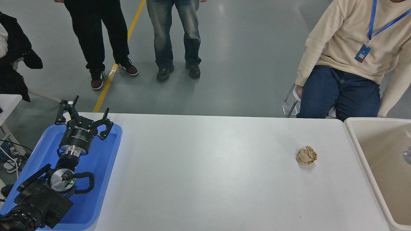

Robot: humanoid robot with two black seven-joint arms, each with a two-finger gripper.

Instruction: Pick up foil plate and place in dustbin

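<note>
The beige dustbin (375,119) stands at the table's right end, its deep inside plain. A small shiny silver sliver (407,154), an edge of the foil plate, shows at the picture's right edge over the bin's inside; the rest of the plate is out of view. My right arm and gripper are out of view. My left gripper (84,113) is open and empty, parked over the blue tray at the lower left.
A crumpled brown paper ball (306,155) lies on the white table (208,166) near the bin. A shallow blue tray (102,166) sits at the left end. A seated person (346,64) is at the far right; two people stand beyond the table.
</note>
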